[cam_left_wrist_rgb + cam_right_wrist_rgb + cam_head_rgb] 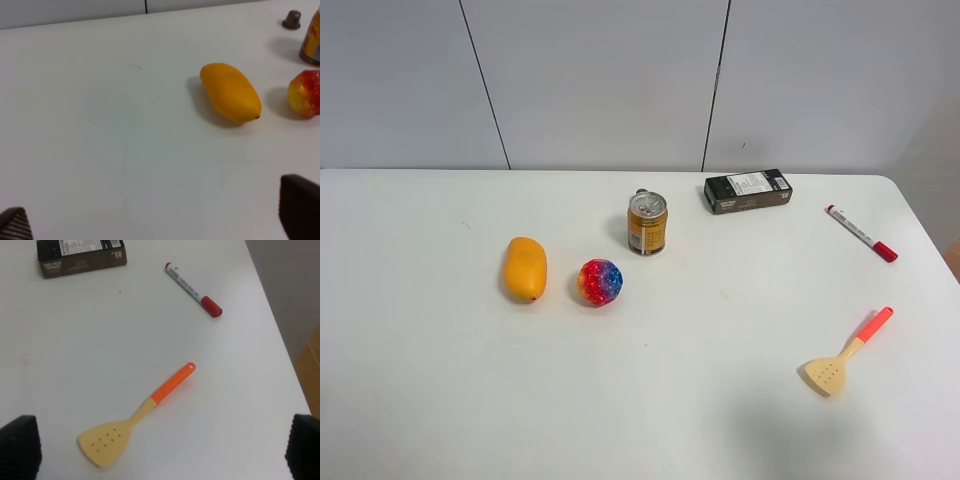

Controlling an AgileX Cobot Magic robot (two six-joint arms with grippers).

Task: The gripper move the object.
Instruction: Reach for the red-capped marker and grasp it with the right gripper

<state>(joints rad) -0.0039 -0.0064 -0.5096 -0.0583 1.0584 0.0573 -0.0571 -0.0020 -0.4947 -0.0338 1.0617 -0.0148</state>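
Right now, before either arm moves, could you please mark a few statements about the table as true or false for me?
1. The marker lies flat on the table, held by nothing. True.
2. Its red cap points toward the box. False: the cap is at the end away from the box.
3. The can lies on its side. False: it stands upright.
4. The spatula has an orange handle. True.
5. The right gripper is shut on the spatula. False: it is open and empty, and the spatula lies apart from it.
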